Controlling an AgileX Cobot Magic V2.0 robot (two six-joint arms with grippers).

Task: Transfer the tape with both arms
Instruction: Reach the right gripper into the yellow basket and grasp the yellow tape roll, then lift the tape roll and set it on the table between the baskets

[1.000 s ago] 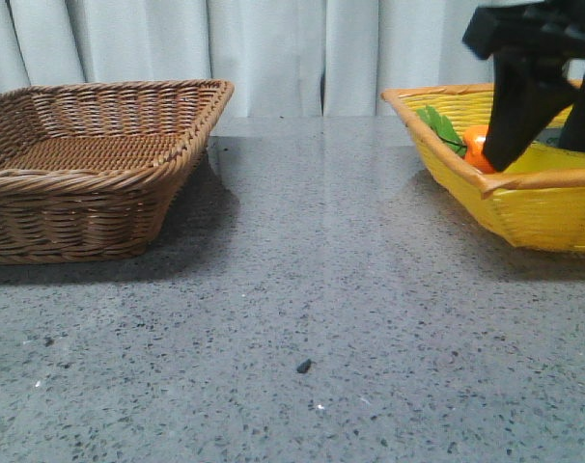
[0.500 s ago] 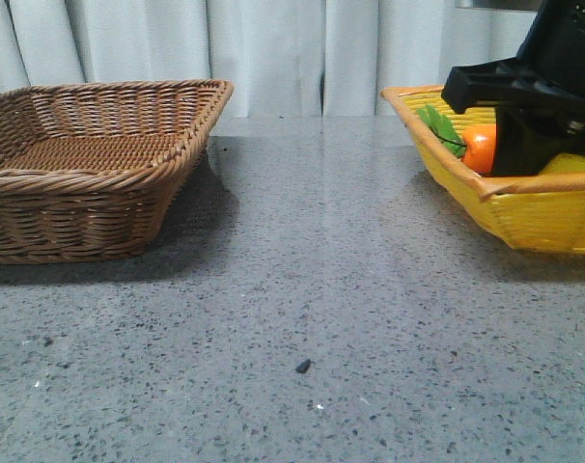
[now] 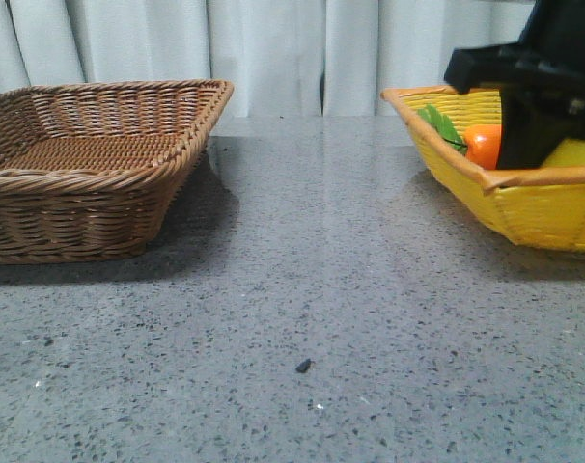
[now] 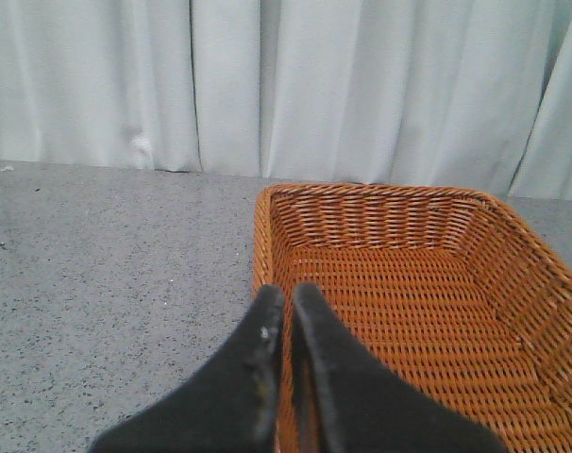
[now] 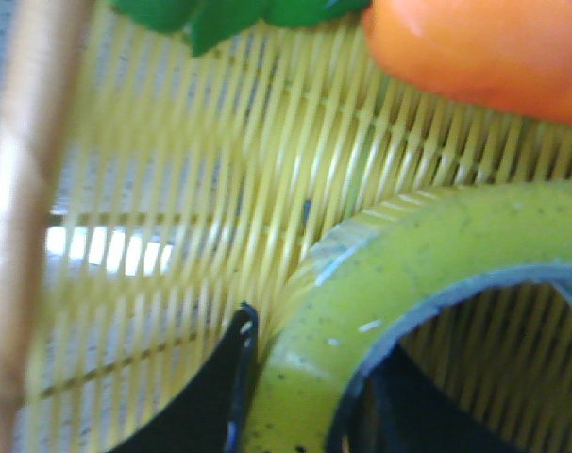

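Observation:
The tape [image 5: 380,274], a yellow-green roll with a pale grey inner rim, lies in the yellow basket [image 3: 543,207]; in the front view only a yellow sliver of the tape [image 3: 577,152] shows beside the black arm. My right gripper [image 5: 310,368] straddles the roll's wall, one finger [image 5: 231,377] against the outside and the other inside the hole, shut on it. From the front, the right gripper [image 3: 529,116] reaches down into the basket. My left gripper [image 4: 284,294] is shut with nothing in it, above the near rim of the brown basket [image 4: 380,192].
An orange carrot [image 3: 483,145] with green leaves [image 3: 437,125] lies in the yellow basket next to the tape; the carrot [image 5: 484,47] is close to the roll. The brown wicker basket [image 3: 80,193] stands at the left. Grey speckled table [image 3: 302,289] lies between the baskets.
My right arm came down into the yellow basket onto the tape; since half a second ago the arm and the yellow roll sit slightly higher. The left side is unchanged.

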